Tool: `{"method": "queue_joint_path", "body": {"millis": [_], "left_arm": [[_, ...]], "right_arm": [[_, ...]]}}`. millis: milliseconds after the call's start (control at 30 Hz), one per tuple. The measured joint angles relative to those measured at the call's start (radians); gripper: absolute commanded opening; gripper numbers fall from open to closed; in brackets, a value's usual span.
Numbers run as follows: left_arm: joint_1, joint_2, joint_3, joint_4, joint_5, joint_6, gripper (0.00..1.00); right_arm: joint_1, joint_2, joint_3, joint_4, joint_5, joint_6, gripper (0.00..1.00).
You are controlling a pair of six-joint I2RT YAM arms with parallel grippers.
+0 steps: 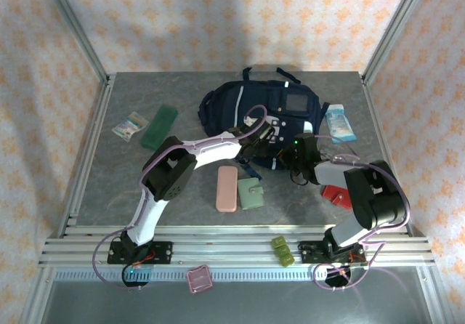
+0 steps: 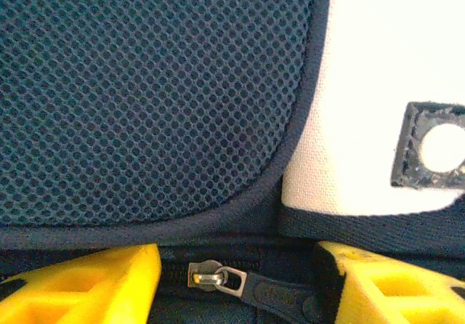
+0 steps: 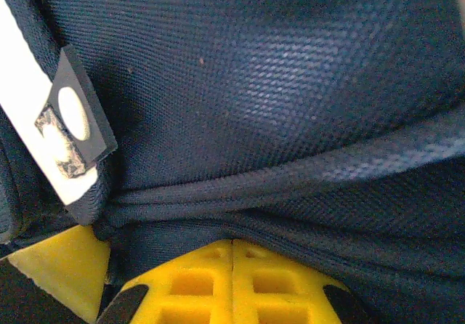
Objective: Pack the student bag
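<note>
The student bag (image 1: 251,102) lies flat at the back middle of the table, navy with a grey patch. My left gripper (image 1: 259,139) is down on its front. In the left wrist view its yellow fingers (image 2: 80,284) stand apart, open, on either side of a metal zipper slider (image 2: 209,276) and its dark pull tab (image 2: 280,295), touching neither. Mesh fabric and a white panel fill the space above. My right gripper (image 1: 289,155) sits at the bag's right front. Its yellow fingers (image 3: 189,288) are pressed together, shut, with the tips against a fold of navy fabric (image 3: 290,171).
A green case (image 1: 160,126) and a clear packet (image 1: 130,126) lie at the left. A pink case (image 1: 227,188) and a green wallet (image 1: 251,192) sit in front of the bag. A blue-white pack (image 1: 338,123) is at the right, a red item (image 1: 336,195) by the right arm.
</note>
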Motion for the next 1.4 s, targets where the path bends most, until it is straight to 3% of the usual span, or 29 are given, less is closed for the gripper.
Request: {"method": "queue_joint_path", "body": {"millis": [167, 267, 367, 567, 600, 833, 967, 1067, 1200, 1400], "left_arm": [[-0.014, 0.048, 0.084, -0.093, -0.048, 0.018, 0.64], [-0.030, 0.082, 0.131, -0.140, -0.099, 0.040, 0.70], [-0.042, 0.096, 0.148, -0.162, -0.140, 0.057, 0.68], [-0.055, 0.096, 0.142, -0.153, -0.172, 0.090, 0.37], [-0.057, 0.095, 0.137, -0.147, -0.173, 0.097, 0.26], [-0.031, 0.058, 0.089, -0.126, -0.144, 0.110, 0.13], [-0.024, 0.041, 0.072, -0.119, -0.111, 0.109, 0.17], [-0.021, 0.022, 0.051, -0.119, -0.093, 0.107, 0.41], [-0.014, -0.002, 0.020, -0.119, -0.068, 0.097, 0.59], [-0.026, -0.005, 0.026, -0.130, -0.023, 0.092, 0.69]], "right_arm": [[0.000, 0.000, -0.002, 0.003, 0.000, 0.003, 0.00], [0.000, 0.000, -0.003, 0.006, 0.000, 0.003, 0.00], [0.000, 0.000, -0.003, 0.006, 0.000, 0.004, 0.00], [0.000, 0.000, -0.003, 0.006, 0.000, 0.006, 0.00], [0.000, 0.000, -0.003, 0.006, -0.001, 0.006, 0.00], [0.000, 0.007, -0.003, 0.011, -0.007, 0.010, 0.00], [0.000, 0.010, -0.003, 0.014, -0.011, 0.013, 0.00], [0.000, 0.010, -0.003, 0.014, -0.011, 0.014, 0.00], [0.000, 0.010, -0.003, 0.014, -0.011, 0.014, 0.00], [0.000, 0.013, -0.008, 0.028, -0.012, 0.015, 0.00]]}}
